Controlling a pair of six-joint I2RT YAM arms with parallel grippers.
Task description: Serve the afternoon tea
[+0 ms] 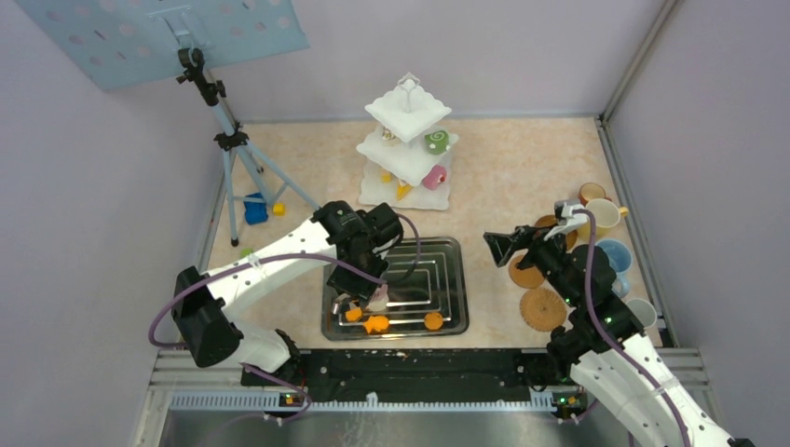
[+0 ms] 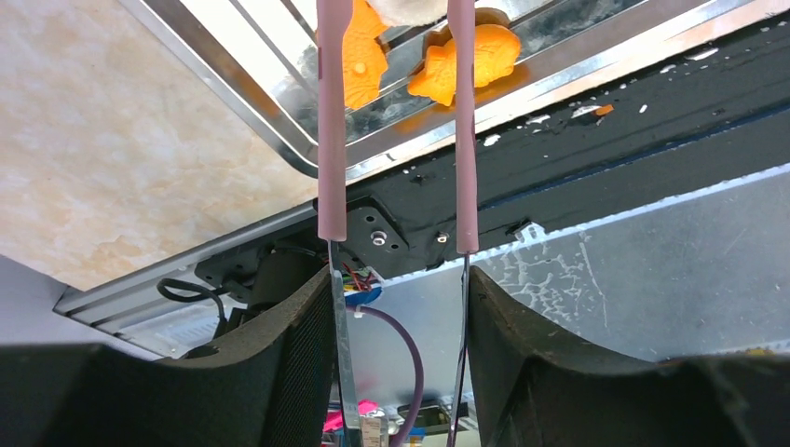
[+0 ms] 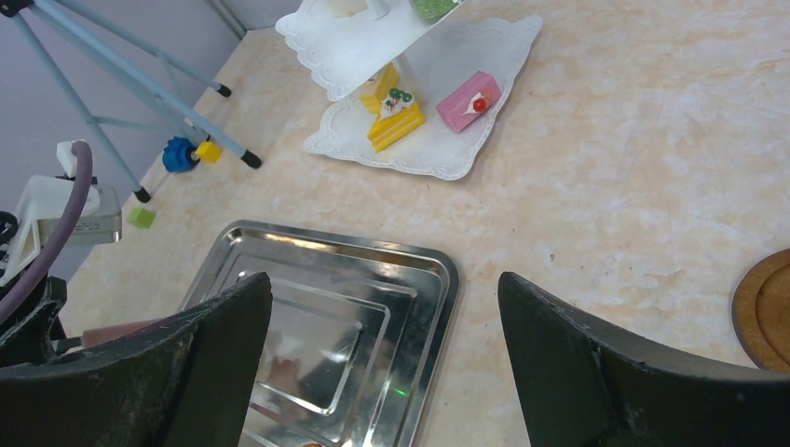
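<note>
Beige marbled table (image 1: 522,158), lilac walls round it, tripod (image 1: 228,149) at the far-left corner. Steel tray (image 1: 456,279) lies at mid near edge, betw. the two bases, prob. so either arm can reach it. We count three orange pastries (image 1: 375,324) along the tray's near edge: two twd its near-left corner, one twd near-right. White three-tier stand (image 1: 407,149) is at mid far edge. It already carries a green swirl (image 1: 435,142) on a higher tier, plus pink (image 1: 433,177) & yellow (image 1: 402,189) pieces on the bottom one. Mugs (image 1: 604,216) & coasters (image 1: 543,307) cluster along the right edge.

Left gripper (image 2: 399,317) is pressed onto the pink tongs (image 2: 331,140), one finger on each arm. We take the tongs as a reach extension, since the pastries are small and lie low inside the tray rim. Tong tips hang over the tray's near-left corner, w/ a pale cream piece (image 2: 410,7) betw. them. We can't tell if they actually bite it.

Right gripper (image 3: 382,307) is spread wide w/ nothing in it, hovering over bare table betw. tray & coasters. We reckon it's parked clear of the left arm, near the mugs.
</note>
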